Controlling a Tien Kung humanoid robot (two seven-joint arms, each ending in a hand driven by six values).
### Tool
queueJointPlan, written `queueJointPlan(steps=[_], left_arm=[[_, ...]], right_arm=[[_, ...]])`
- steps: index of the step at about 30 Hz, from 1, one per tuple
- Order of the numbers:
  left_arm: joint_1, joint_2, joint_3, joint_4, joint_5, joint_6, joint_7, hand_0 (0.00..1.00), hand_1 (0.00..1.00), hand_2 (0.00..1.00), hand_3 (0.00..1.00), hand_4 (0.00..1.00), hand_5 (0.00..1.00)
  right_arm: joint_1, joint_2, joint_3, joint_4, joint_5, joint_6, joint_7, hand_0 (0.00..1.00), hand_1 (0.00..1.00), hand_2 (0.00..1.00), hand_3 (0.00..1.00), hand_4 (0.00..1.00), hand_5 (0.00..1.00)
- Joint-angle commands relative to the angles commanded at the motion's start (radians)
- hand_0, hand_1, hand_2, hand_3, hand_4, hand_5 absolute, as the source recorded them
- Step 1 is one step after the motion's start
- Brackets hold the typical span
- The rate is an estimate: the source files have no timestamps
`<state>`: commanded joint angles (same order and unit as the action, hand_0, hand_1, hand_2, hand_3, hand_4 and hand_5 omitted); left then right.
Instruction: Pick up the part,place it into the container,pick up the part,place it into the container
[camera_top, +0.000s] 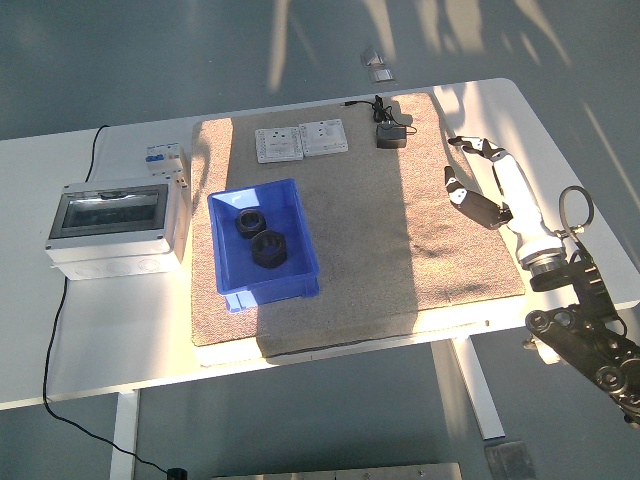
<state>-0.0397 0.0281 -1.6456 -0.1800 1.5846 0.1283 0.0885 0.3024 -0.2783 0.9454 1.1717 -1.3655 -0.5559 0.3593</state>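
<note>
Two black ring-shaped parts lie inside the blue container (228, 285) on the brown mat: one part (249, 222) toward the back, the other part (269, 249) nearer the middle. My right hand (462, 168) is far from them at the mat's right edge, white-shelled, fingers spread and holding nothing. Its black arm trails off to the lower right corner. The left arm does not appear in the head view.
A grey electrical box (115, 224) with a clear lid sits at the left, a small breaker (164, 159) behind it. Two white wall sockets (301, 141) and a black adapter (390, 134) lie at the mat's back. A black cable (57, 320) hangs off the table's left front.
</note>
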Motion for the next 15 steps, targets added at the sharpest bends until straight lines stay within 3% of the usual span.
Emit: queueJointPlan(steps=[2,3,8,9,14,15], left_arm=[[0.000,0.000,-0.003,0.000,0.005,-0.001,0.001,0.673,0.662,0.639,0.755,0.765,0.862],[0.000,0.000,-0.004,0.000,0.008,-0.001,0.002,0.673,0.662,0.638,0.755,0.766,0.861],[0.001,0.000,-0.005,0.000,0.013,-0.003,0.003,0.673,0.662,0.638,0.755,0.766,0.861],[0.001,0.000,-0.005,0.000,0.015,-0.003,0.004,0.674,0.661,0.639,0.755,0.768,0.860],[0.004,-0.001,0.003,0.000,0.006,-0.003,0.004,0.674,0.661,0.639,0.755,0.768,0.860],[0.005,-0.002,0.005,0.000,0.002,-0.003,0.004,0.673,0.662,0.641,0.755,0.766,0.862]], right_arm=[[-0.052,-0.002,0.045,-0.002,0.051,-0.001,0.040,0.813,0.725,0.756,0.689,0.546,0.254],[-0.074,0.000,0.065,0.000,0.075,-0.009,0.061,0.763,0.690,0.741,0.676,0.554,0.266],[-0.168,0.005,0.153,0.026,0.194,-0.033,0.165,0.763,0.690,0.741,0.676,0.554,0.266],[-0.181,0.005,0.167,0.033,0.222,-0.031,0.189,0.692,0.537,0.632,0.615,0.546,0.272],[-0.199,0.021,0.213,0.068,0.379,0.006,0.286,0.692,0.537,0.632,0.615,0.546,0.272],[-0.194,0.029,0.217,0.072,0.416,0.015,0.286,0.648,0.416,0.567,0.568,0.550,0.274]])
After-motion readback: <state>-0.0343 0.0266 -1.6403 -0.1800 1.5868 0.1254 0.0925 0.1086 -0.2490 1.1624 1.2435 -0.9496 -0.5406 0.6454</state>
